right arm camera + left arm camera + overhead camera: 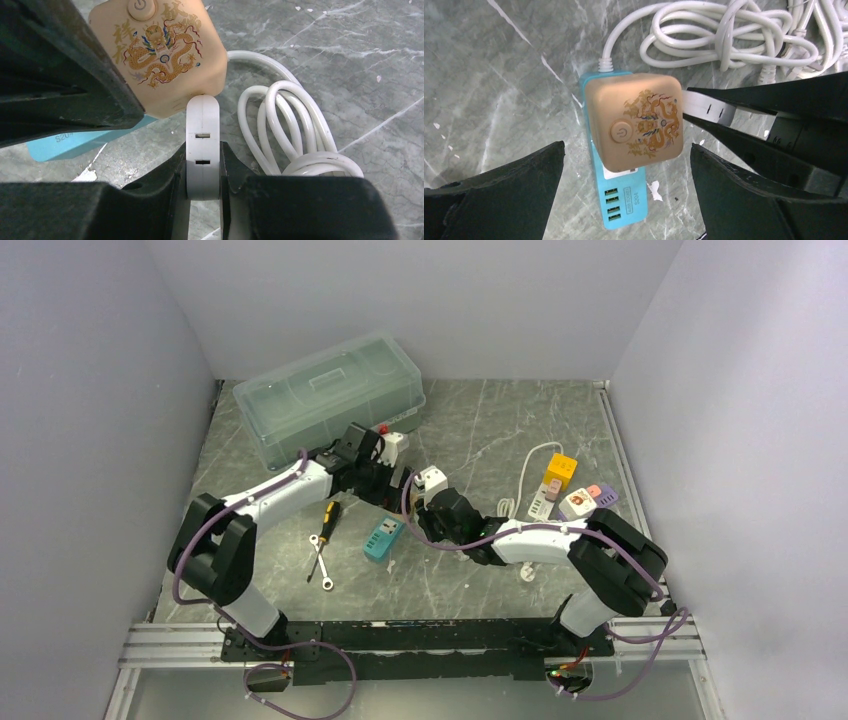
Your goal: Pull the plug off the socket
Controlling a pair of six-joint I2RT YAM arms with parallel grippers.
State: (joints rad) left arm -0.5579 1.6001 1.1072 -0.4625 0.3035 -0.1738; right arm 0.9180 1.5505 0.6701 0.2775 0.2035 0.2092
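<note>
A beige cube socket with a gold dragon print and a round power button sits above a teal USB power strip. A flat white plug is stuck in the cube's side. My right gripper is shut on this plug, one finger on each flat face. My left gripper is open, its jaws standing wide on either side of the cube's near end. In the top view both grippers meet mid-table, left gripper and right gripper, at the cube. A coiled white cable lies beside the plug.
A clear lidded plastic box stands at the back left. A screwdriver and a wrench lie left of the teal strip. A yellow cube, a white strip and other adapters lie at right.
</note>
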